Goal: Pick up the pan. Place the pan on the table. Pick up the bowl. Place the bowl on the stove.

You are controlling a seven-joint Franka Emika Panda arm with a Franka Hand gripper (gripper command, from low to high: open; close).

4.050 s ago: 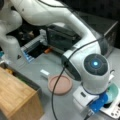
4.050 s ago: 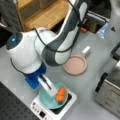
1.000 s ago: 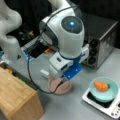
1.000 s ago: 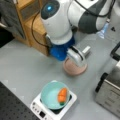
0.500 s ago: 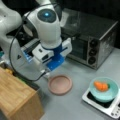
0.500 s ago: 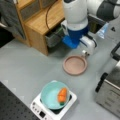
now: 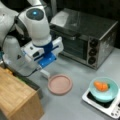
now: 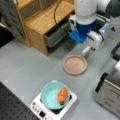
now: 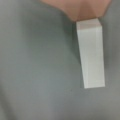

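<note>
The pan (image 7: 60, 84) lies flat on the table (image 8: 22, 65), its white handle just below the gripper (image 7: 46, 61) (jaw state cannot be told). The bowl (image 8: 53, 95) sits on the stove (image 8: 41, 111), well apart from the pan.

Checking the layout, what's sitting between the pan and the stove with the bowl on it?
Nothing: in both front views only bare table separates the pan from the stove carrying the bowl.

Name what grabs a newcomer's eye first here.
The white and blue gripper hangs over the white handle of the pinkish pan, which lies on the grey table. At a front view's bottom right, the teal bowl holding something orange sits on the stove.
</note>
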